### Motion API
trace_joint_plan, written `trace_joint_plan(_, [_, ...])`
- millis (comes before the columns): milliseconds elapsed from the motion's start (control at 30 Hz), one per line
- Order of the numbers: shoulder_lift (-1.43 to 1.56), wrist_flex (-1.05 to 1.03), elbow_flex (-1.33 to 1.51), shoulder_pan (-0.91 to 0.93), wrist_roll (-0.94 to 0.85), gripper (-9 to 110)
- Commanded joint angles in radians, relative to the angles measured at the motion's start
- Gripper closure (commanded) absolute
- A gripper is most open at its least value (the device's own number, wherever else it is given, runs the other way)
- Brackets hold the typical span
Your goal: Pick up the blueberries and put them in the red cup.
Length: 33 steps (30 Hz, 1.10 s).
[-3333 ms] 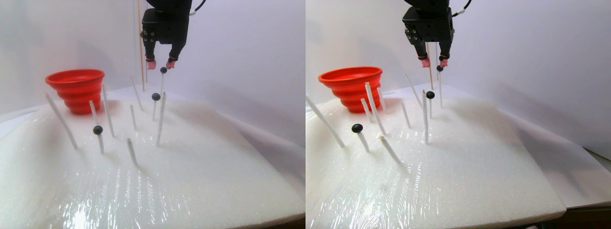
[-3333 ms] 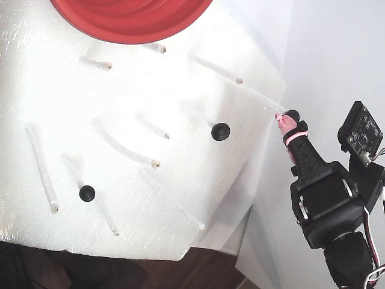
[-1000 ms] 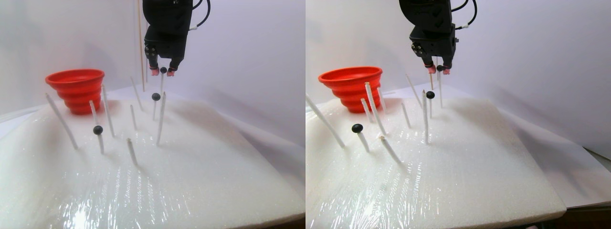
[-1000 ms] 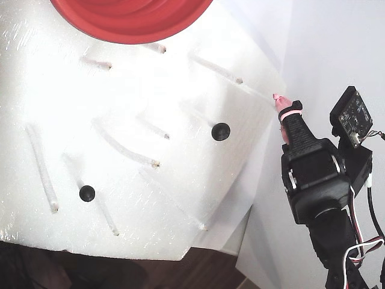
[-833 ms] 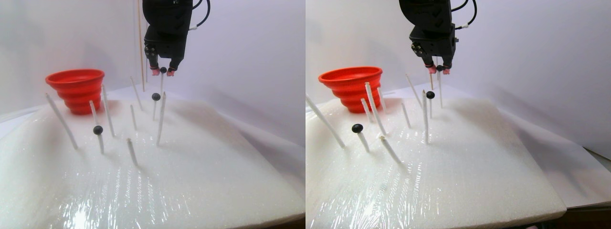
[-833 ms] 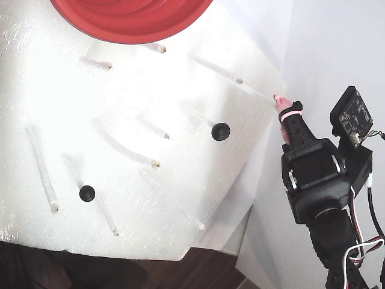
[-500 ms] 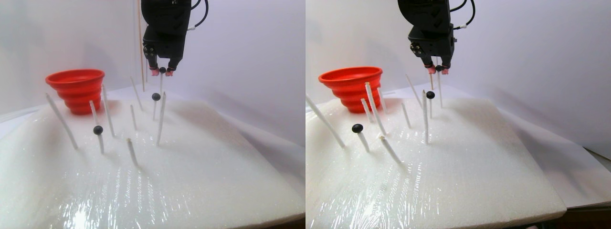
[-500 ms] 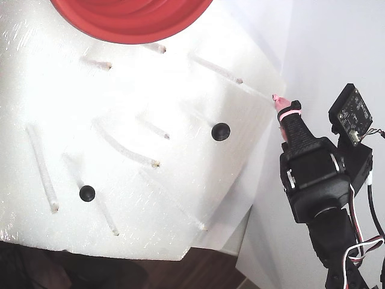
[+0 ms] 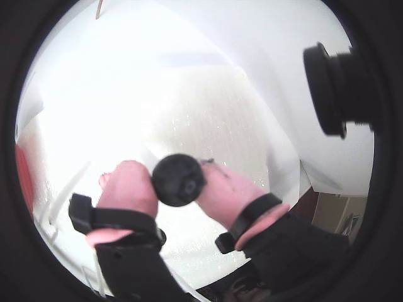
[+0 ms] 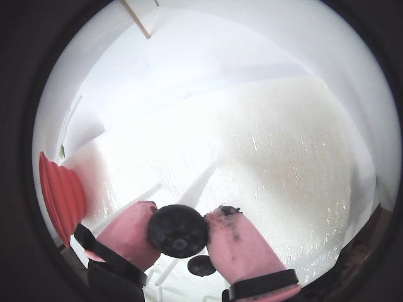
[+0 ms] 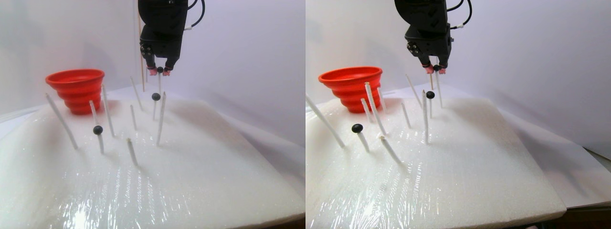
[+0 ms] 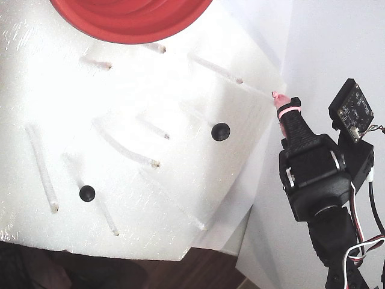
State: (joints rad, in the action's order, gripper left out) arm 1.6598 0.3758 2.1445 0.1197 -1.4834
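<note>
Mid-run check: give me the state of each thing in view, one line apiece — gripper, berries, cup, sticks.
gripper: shut on the held blueberry, up above the foam.
held blueberry: pinched between both pink fingertips.
other two blueberries: each perched on a stick tip, untouched.
red cup: upright at the foam's far corner; inside not visible.
white sticks: standing in the foam, several leaning, most bare.
foam board: flat, film-wrapped.

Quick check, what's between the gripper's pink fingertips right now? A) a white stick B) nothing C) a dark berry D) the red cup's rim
C: in both wrist views the gripper has its pink fingertips pressed on either side of a dark round berry.
</note>
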Motion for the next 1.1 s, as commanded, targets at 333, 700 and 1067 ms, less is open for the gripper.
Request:
trace_joint_plan(333, [0.259, -0.066, 0.037, -0.028, -0.018, 90])
trace_joint_plan(700, [0.31, -0.149, 0.077, -0.097, -0.031, 90])
trace_joint_plan(1067, [0.325, -0.176, 0.094, -0.195, -0.026, 90])
